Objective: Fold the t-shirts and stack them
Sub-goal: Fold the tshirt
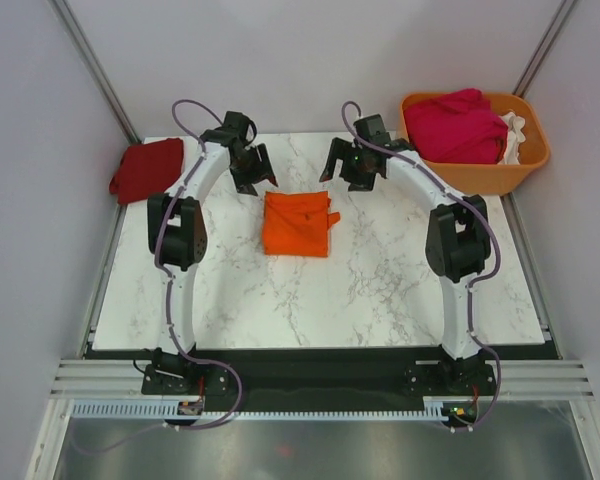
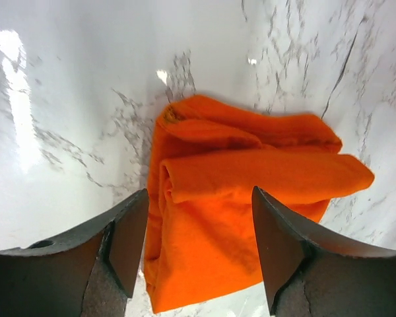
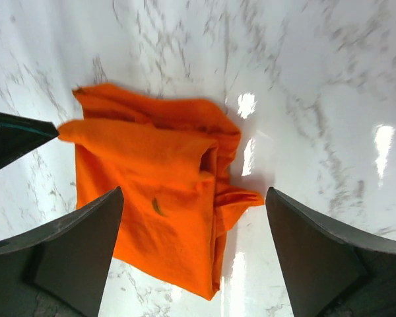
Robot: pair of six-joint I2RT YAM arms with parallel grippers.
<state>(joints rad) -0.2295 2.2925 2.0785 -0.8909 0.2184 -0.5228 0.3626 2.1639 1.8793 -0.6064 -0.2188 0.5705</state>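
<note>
Hovering over folded orange shirt [image 1: 298,223] | left gripper [image 2: 199,198], right gripper [image 3: 195,193]: jaws spread, empty | shirt beneath, between both, about equally near

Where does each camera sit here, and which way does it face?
Top external: above and behind the arms, looking down on the table; both arms show, bases at bottom.
Left wrist: on the left arm, looking down at the orange tee; open left gripper frames it.
Right wrist: same tee from the other side; open right gripper shows.
Shared: all three see the tee.
</note>
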